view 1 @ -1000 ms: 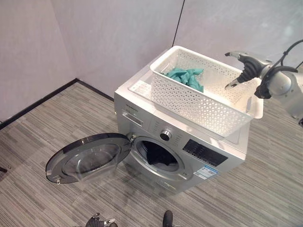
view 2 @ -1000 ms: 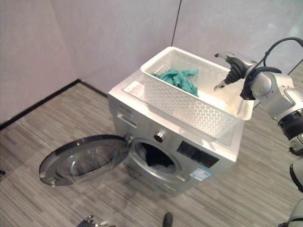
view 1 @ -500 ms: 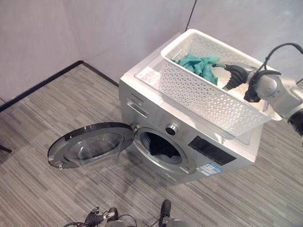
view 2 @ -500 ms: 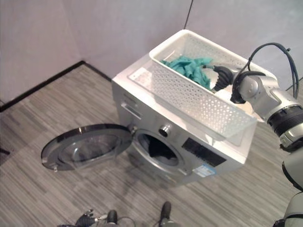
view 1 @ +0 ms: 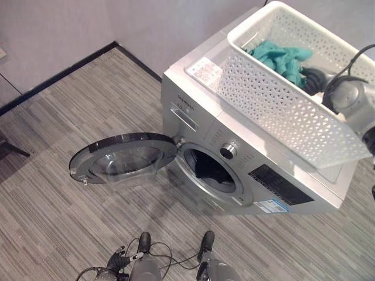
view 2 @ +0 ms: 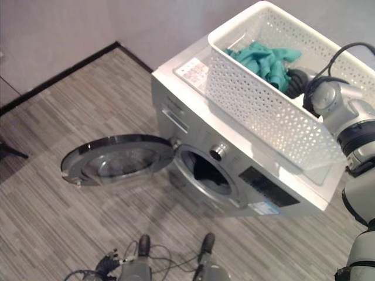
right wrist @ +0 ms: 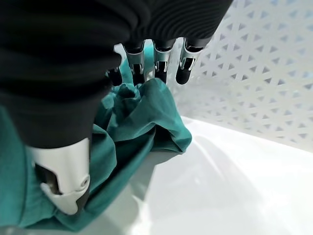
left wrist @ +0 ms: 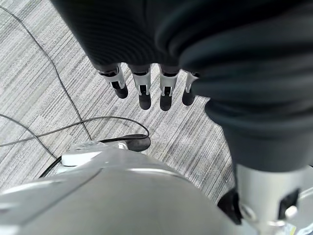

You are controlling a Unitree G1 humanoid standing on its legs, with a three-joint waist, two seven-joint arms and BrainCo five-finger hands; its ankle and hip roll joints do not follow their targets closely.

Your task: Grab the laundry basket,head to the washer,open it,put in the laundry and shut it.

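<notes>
Left eye view — washer [view 1: 258, 158] on grey striped floor [view 1: 53, 193]; right hand [right wrist: 146, 54] fingers [right wrist: 183, 73] relaxed over laundry [right wrist: 132, 117].

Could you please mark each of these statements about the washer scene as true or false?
1. The washer door is closed. False: it is swung open, and dark laundry shows in the drum.
2. The white basket sits on top of the washer. True.
3. The teal cloth lies on the floor. False: it lies inside the basket.
4. The right hand is down inside the basket, its fingertips at the teal cloth. True.
5. The left hand is holding the basket. False: it hangs over the floor with straight fingers, holding nothing.
</notes>
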